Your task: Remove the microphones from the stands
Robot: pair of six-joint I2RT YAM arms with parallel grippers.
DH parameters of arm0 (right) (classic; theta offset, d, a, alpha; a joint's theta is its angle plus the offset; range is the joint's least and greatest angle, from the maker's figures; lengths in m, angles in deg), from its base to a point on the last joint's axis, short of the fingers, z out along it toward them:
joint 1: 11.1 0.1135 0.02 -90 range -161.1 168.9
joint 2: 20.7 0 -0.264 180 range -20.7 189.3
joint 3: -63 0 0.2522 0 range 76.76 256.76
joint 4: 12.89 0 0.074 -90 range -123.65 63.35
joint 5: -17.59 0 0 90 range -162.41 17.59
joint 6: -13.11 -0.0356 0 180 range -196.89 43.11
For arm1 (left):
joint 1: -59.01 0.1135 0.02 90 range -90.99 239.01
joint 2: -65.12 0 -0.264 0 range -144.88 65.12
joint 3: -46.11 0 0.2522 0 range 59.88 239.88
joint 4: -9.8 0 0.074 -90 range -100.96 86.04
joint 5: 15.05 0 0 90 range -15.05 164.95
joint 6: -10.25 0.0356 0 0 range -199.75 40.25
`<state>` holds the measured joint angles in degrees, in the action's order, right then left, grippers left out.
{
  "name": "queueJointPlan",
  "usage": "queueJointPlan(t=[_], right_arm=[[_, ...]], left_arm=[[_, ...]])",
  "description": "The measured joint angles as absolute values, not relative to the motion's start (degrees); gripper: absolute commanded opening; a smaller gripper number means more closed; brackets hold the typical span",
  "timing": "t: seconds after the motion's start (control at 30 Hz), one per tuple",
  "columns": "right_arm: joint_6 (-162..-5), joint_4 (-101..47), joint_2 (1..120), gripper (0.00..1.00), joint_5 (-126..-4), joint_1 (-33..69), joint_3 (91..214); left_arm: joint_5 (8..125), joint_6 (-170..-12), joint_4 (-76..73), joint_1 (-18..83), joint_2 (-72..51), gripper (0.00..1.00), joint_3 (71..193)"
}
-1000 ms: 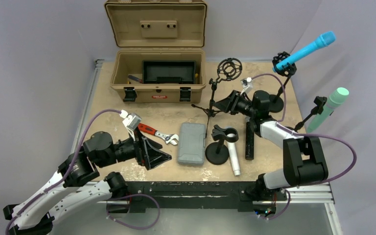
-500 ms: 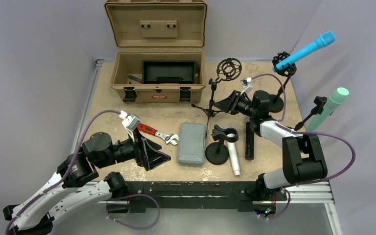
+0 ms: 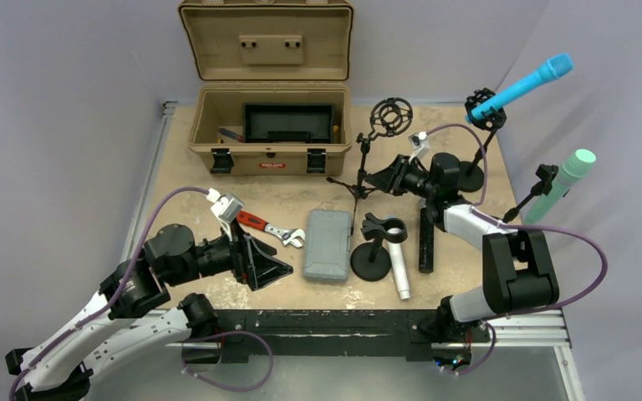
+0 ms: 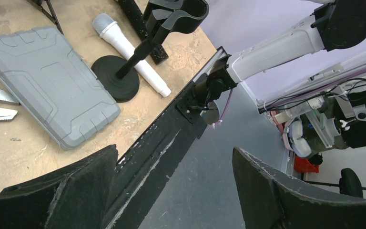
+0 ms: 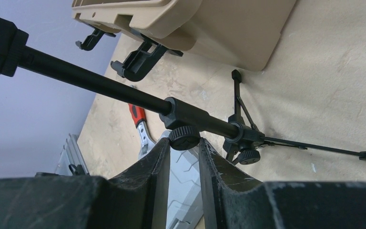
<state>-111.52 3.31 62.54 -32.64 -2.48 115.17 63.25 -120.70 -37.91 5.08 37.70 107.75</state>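
Note:
A blue microphone [image 3: 522, 86] sits in a clip stand at the back right. A green microphone [image 3: 562, 182] sits in a stand at the right edge. A white microphone [image 3: 399, 266] lies flat beside a round-base stand [image 3: 372, 251]; both also show in the left wrist view, the microphone [image 4: 128, 47] and the stand [image 4: 143, 45]. A tripod stand [image 3: 364, 159] carries an empty shock mount [image 3: 392, 117]. My right gripper [image 3: 378, 179] is shut on the tripod's clamp knob [image 5: 184, 137] under its pole [image 5: 100, 85]. My left gripper [image 3: 272, 267] is open and empty near the table's front edge.
An open tan toolbox [image 3: 269, 125] stands at the back. A grey case [image 3: 328, 244], a red-handled wrench [image 3: 269, 228] and a black tube [image 3: 425, 238] lie mid-table. The table's front rail [image 4: 171, 124] is below my left gripper.

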Motion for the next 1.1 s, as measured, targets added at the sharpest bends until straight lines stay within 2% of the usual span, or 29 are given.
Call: queueJointPlan(t=[0.13,0.27,0.53,0.77,0.93,1.1], right_arm=[[-109.84,2.39,62.54,0.28,-32.82,-2.33,115.68],[-108.11,1.51,62.54,0.29,-33.49,-1.98,116.14],[-104.77,0.14,62.35,0.10,-35.64,-0.86,116.90],[-96.97,-6.01,57.06,0.00,-51.74,6.83,117.42],[-92.53,-8.04,53.58,0.00,-64.53,14.20,115.85],[-89.16,-9.35,52.79,0.00,-73.08,15.79,113.29]], left_arm=[[63.25,-120.70,-37.89,5.08,37.68,0.88,107.75],[63.22,-120.70,-37.89,5.08,37.31,0.88,107.75],[63.20,-120.74,-37.89,5.08,36.59,0.88,107.75],[63.18,-120.79,-37.76,5.08,36.15,0.87,107.75],[63.14,-121.14,-37.45,5.08,35.84,0.87,107.75],[63.12,-121.18,-37.45,5.08,35.95,0.87,107.75]])
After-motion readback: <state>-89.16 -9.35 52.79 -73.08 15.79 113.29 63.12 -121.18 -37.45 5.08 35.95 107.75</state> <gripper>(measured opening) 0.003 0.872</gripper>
